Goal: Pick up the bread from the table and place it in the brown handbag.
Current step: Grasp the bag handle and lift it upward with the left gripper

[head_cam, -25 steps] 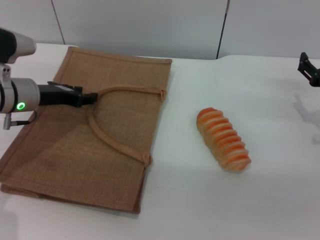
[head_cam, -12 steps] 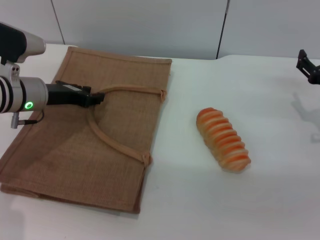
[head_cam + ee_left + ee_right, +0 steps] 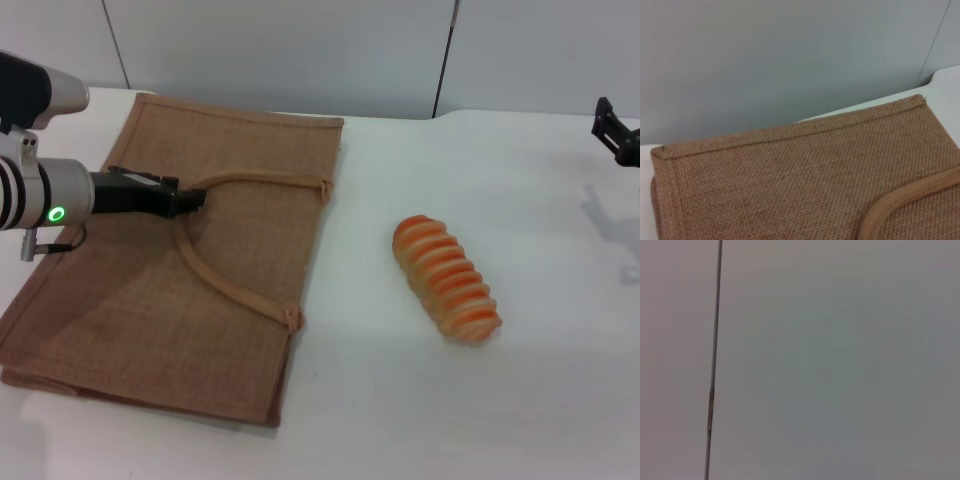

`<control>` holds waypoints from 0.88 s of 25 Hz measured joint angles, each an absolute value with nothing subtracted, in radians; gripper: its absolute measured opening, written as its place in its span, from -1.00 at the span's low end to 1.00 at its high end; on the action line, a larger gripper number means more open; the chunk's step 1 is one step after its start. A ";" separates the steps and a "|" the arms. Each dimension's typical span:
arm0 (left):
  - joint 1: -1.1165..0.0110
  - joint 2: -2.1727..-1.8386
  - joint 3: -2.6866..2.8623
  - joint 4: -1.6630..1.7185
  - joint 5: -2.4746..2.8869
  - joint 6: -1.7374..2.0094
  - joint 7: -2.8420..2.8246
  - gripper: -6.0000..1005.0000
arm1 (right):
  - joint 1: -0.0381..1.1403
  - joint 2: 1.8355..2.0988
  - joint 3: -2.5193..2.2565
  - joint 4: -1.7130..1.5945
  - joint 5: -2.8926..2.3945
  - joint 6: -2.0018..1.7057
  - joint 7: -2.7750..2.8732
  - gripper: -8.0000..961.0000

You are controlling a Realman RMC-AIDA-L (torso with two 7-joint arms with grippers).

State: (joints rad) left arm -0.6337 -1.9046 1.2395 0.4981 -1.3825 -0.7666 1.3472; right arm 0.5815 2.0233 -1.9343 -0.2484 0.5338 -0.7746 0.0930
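Bread (image 3: pixel 446 279) lies on the white desk (image 3: pixel 420 400), on the robot's right of the brown handbag (image 3: pixel 180 270) and apart from it, untouched.

Head view: handbag lies flat on the desk. Left claw (image 3: pixel 192 198) reaches in from the left, its tip at the top of the handle (image 3: pixel 240 240) arch; whether it is closed on the strap, cannot tell. Right claw (image 3: pixel 618 135) hangs at the far right edge, well apart from the bread; spread not readable.

Left wrist view: woven handbag (image 3: pixel 790 185) surface, stitched edge, a strip of handle (image 3: pixel 905 202).

Right wrist view: only a plain grey wall (image 3: pixel 840 360).
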 joint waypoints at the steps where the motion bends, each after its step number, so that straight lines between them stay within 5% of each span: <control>1: -0.634 -1.904 1.239 0.496 -1.382 -0.765 1.347 -0.05 | 0.582 2.023 -1.934 -0.248 0.534 -0.775 0.093 0.83; 22: -0.689 -1.913 1.238 0.426 -1.356 -0.744 1.339 -0.06 | 0.585 2.025 -1.934 -0.250 0.534 -0.775 0.094 0.83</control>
State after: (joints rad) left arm -0.6888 -1.9131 1.2380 0.4265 -1.3560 -0.7439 1.3395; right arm 0.5852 2.0248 -1.9343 -0.2501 0.5338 -0.7746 0.0936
